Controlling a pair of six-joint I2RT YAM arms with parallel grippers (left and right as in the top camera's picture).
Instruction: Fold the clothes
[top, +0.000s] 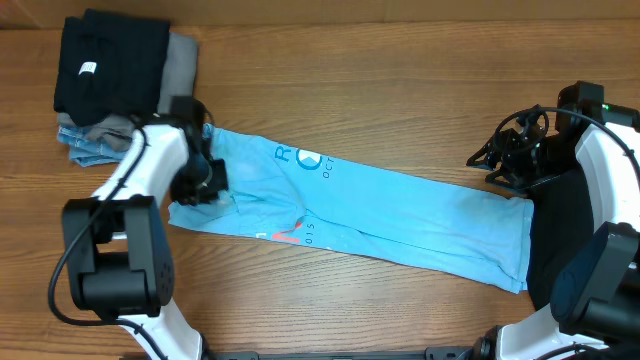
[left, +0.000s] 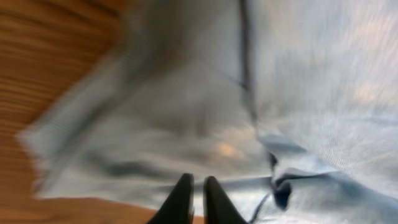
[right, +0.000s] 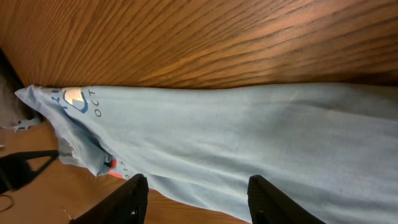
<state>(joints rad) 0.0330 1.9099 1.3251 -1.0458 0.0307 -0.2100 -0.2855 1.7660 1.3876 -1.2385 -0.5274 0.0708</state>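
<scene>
1. Sky-blue shirt (top: 400, 215), folded into a long narrow band, lies slantwise across the wooden table (top: 400, 80) in the overhead view. The left gripper (top: 205, 180) sits on its left end. The right gripper (top: 505, 160) hangs just off its upper right corner. A folded black garment (top: 105, 65) tops a small pile at the far left, well apart from the band's middle.

2. Left wrist view, blurred: the shirt (left: 186, 112) fills the frame in soft creases, with the table (left: 50, 50) at the left. The left gripper (left: 198, 186) has its fingers almost together at the cloth's edge, opening, with no fold between them.

3. Right wrist view: the shirt (right: 249, 130) runs across the table (right: 217, 37), lettering at its far end. The right gripper (right: 198, 180) is partly open above the near cloth, holding nothing.

4. Judgement: the fabric looks light, limp and thin. It should drape and slide, so corners or doubled edges at both ends are the best holds, lifted together to prevent sagging.
</scene>
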